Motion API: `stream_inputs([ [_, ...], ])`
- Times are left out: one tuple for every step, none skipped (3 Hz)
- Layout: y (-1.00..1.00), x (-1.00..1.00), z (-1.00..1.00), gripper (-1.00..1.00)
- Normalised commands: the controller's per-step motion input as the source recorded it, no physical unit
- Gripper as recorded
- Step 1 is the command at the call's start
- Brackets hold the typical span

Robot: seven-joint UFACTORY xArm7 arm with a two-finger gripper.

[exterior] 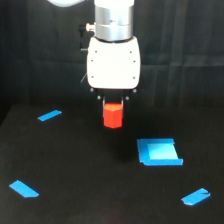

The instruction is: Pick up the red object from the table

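The robot arm comes down from the top of the exterior view and points straight down. Its white hand (113, 102) has short dark fingers at the bottom. The fingers are clamped on the top of the red object (113, 116). The red object hangs upright under the hand, and it looks lifted a little above the worktop (90, 185), though the gap is hard to see.

The worktop is flat and black, with a slight shine. The wall behind it is dark too, like a black curtain.

4 blue pieces lie on the worktop, well apart from each other. 1 thin blue strip (49, 115) is on the exterior view's left, near the back. 1 more blue strip (24, 189) is at the front left. A bigger blue square piece (159, 151) lies on the right, near the red object. A small blue piece (195, 197) is at the front right.

No writing or labels can be read.
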Motion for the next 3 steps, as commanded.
stream_inputs([
  [0.13,0.05,0.17,-0.88],
  [-0.01,0.11,0.17,-1.0],
  [0.02,-0.04,0.19,-1.0],
])
